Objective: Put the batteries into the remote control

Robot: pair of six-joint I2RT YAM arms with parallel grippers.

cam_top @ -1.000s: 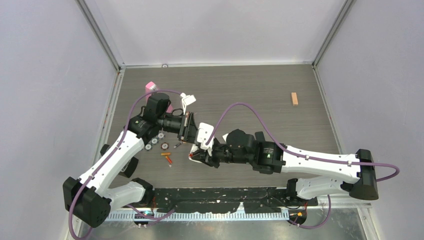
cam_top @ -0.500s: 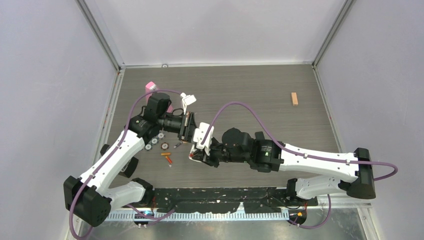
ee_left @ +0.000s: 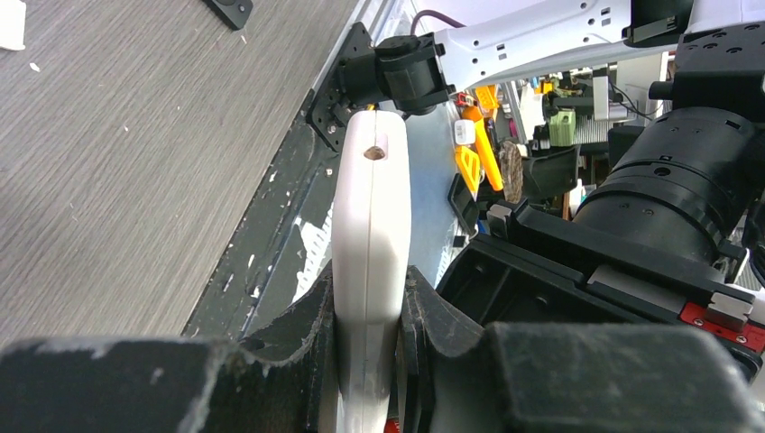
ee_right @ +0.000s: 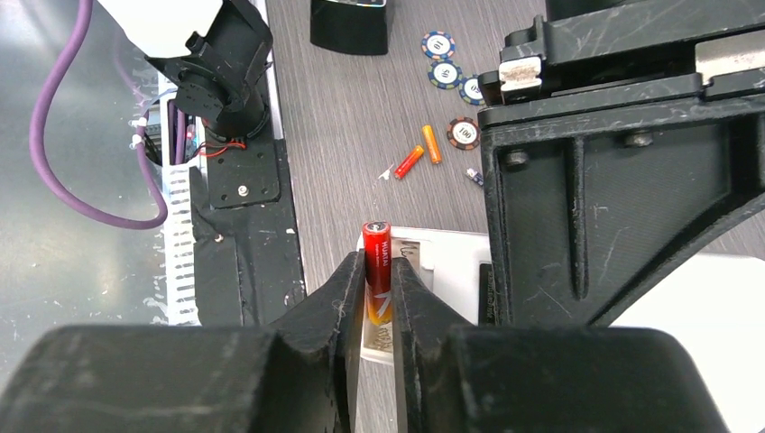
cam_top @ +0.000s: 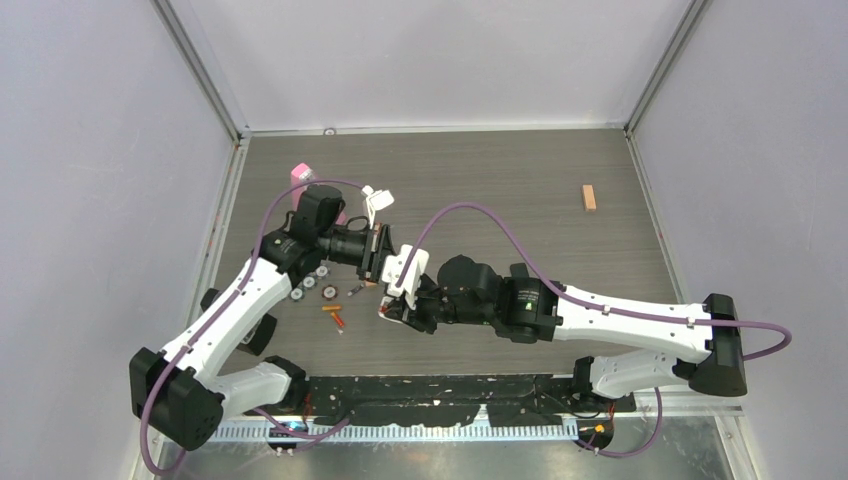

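My left gripper (cam_top: 380,258) is shut on a white remote control (cam_top: 404,270) and holds it edge-on above the table; in the left wrist view the remote (ee_left: 370,225) sits clamped between the fingers (ee_left: 316,325). My right gripper (cam_top: 392,310) is shut on an orange-red battery (ee_right: 377,266), which stands upright between its fingers (ee_right: 338,302) right at the remote's open white compartment (ee_right: 442,262). Two more batteries (cam_top: 335,315) lie loose on the table left of the grippers, also in the right wrist view (ee_right: 419,153).
Several poker chips (cam_top: 312,284) lie beside the left arm, also in the right wrist view (ee_right: 447,72). A small white piece (cam_top: 375,197) and a pink object (cam_top: 300,176) lie at the back left. A tan block (cam_top: 589,197) lies far right.
My right arm has edged left, but the battery has stayed at the remote's compartment. The remote in my left gripper has stayed in place. Both grips are unchanged.
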